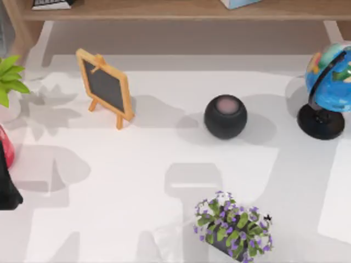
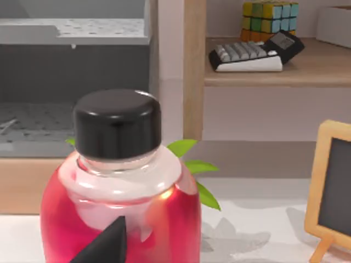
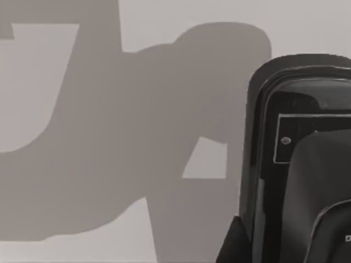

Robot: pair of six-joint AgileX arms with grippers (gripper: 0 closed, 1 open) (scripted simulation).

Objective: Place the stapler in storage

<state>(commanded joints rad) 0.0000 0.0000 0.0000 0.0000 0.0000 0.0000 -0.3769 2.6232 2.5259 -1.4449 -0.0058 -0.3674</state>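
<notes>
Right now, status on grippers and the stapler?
Left gripper at table's left edge, close in front of red bottle. Right gripper low over table, beside black glossy body, likely the stapler. Bottle stands between left gripper and shelf.

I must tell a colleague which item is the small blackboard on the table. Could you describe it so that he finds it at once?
Start at the wooden shelf along the table's far edge, then look just in front of it, toward the left. There stands the small blackboard on a wooden easel. Its flat dark panel in an orange-brown frame separates it from the round black speaker to its right.
</notes>
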